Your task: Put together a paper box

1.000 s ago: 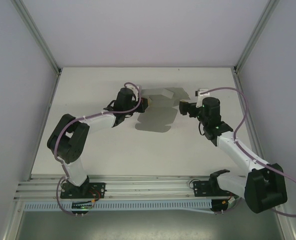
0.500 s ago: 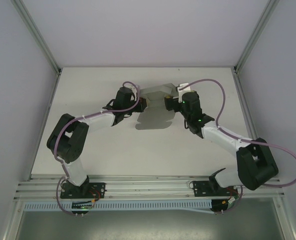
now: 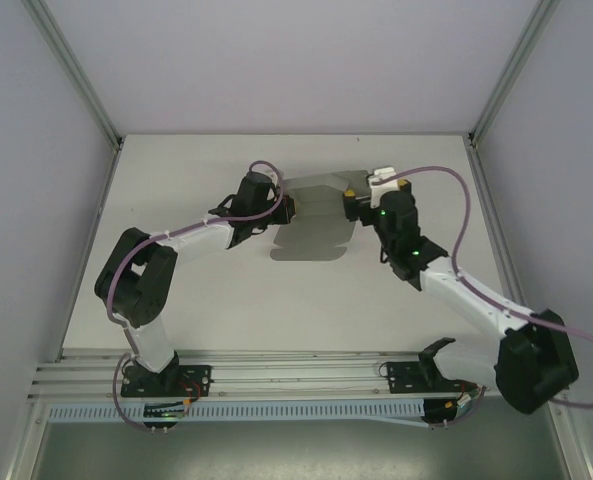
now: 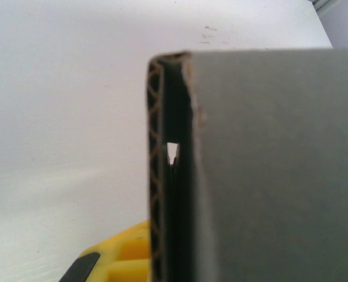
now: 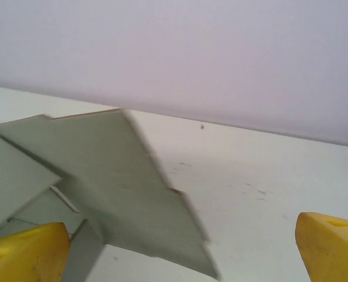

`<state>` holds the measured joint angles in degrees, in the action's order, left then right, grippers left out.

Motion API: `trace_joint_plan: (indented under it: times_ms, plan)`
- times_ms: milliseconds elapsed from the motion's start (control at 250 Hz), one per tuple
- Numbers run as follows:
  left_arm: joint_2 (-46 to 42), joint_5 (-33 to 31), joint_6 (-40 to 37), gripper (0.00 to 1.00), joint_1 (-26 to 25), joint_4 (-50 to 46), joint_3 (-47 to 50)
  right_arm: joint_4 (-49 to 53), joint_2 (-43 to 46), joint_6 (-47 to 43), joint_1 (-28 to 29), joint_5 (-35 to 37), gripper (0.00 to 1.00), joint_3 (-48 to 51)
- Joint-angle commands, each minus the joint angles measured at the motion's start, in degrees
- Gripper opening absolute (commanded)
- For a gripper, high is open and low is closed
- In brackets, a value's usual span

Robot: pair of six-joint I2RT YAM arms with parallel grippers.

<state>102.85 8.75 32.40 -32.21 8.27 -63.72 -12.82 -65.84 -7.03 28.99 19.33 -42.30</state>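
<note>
1. My left tool (image 3: 289, 208) is clamped shut on the left edge of the paper box (image 3: 312, 240). I judge this anchors the sheet so that folding can't slide it.
2. The paper box is a part-folded grey sheet. Its near part lies flat on the tabletop (image 3: 276, 310), and its far flaps are raised between the arms.
3. My right tool (image 3: 351, 200) is spread wide and grips nothing. It sits just beside the raised right flap, probably lined up to push it.

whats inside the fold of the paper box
The paper box is folded into two layers with a narrow dark gap between them, and one small bright white chink shows through. The rest of the gap is in shadow, hidden by the card.
</note>
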Motion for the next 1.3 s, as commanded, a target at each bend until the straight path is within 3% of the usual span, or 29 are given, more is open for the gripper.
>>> trace_joint_plan:
  times_ms: [0,136,424,715,871,959,1155,1295]
  plan:
    - [-1.68,1.49,-1.3,0.0,-0.12,-0.75,-1.14,7.71,2.03,-0.09,-3.85,-7.47,0.97,-1.29]
    - [-0.8,3.29,-1.66,0.0,-0.11,-0.62,-1.9,8.79,0.52,-2.59,-4.98,-12.07,0.91,-4.48]
    - [-0.39,0.92,-2.69,0.0,-0.13,-3.15,-2.18,11.32,1.77,-4.5,-6.32,-11.09,0.9,-8.05]
    - [-0.37,3.07,-3.29,0.0,-0.12,-2.72,-2.16,14.84,3.52,-2.75,-19.06,-12.11,0.93,-10.22]
    - [-0.56,3.95,-3.15,0.0,-0.11,-2.19,-2.27,19.95,-2.65,-0.82,-22.82,-23.11,0.93,-14.25]
    - [-0.45,3.23,-2.99,0.0,-0.13,-2.45,-2.67,22.69,-6.19,-1.57,-22.67,-29.6,0.86,-15.85]
    - [0.94,2.19,-1.59,0.0,-0.06,-5.2,-4.74,24.38,-7.38,-2.98,-20.49,-41.47,0.85,-15.1]
    - [1.38,2.84,-1.07,0.0,-0.11,-4.75,-5.43,24.04,-7.32,-2.28,-16.24,-44.14,0.85,-13.87]
